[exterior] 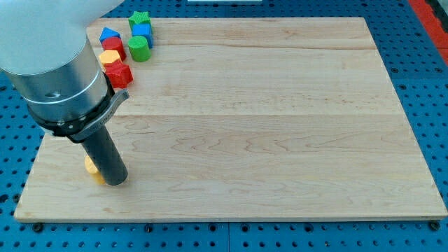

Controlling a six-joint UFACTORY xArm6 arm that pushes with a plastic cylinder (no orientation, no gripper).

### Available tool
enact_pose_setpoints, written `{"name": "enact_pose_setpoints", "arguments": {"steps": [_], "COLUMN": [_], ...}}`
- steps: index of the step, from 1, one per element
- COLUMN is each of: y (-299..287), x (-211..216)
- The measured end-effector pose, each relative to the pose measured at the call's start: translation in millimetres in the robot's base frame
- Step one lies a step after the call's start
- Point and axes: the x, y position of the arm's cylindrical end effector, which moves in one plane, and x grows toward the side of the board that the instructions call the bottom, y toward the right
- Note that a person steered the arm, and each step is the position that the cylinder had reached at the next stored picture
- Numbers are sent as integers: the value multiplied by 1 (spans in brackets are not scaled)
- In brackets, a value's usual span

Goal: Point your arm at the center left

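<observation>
- The wooden counter fills most of the view, sitting on a blue perforated base that shows along the view's right, left and bottom.
- Nearly all of the counter is bare wood: the whole middle, the view's right half and the bottom right lie open.
- The blocks crowd the view's top left corner, close to the counter's top and left edges.
- There, a green star block sits at the top edge, a blue block touches it just below, and a green cylinder stands below that.
- To their left sit a blue block with a peaked top, a red block, a yellow block and a red star-like block, packed in a chain running down toward the arm.
- A separate yellow block lies near the bottom left corner, half hidden behind the rod and touching or just beside it.
- My tip rests on the counter at the lower left, right beside that yellow block and well apart from the top cluster.
- The tool is a plain rod with nothing that opens or closes, and it holds nothing.
- The centre left of the counter, the task's target, is covered by the arm's grey body; the tip stands below it in the view.
</observation>
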Motion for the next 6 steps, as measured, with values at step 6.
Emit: {"name": "enact_pose_setpoints", "arguments": {"steps": [6], "y": [-22], "x": [-87]}}
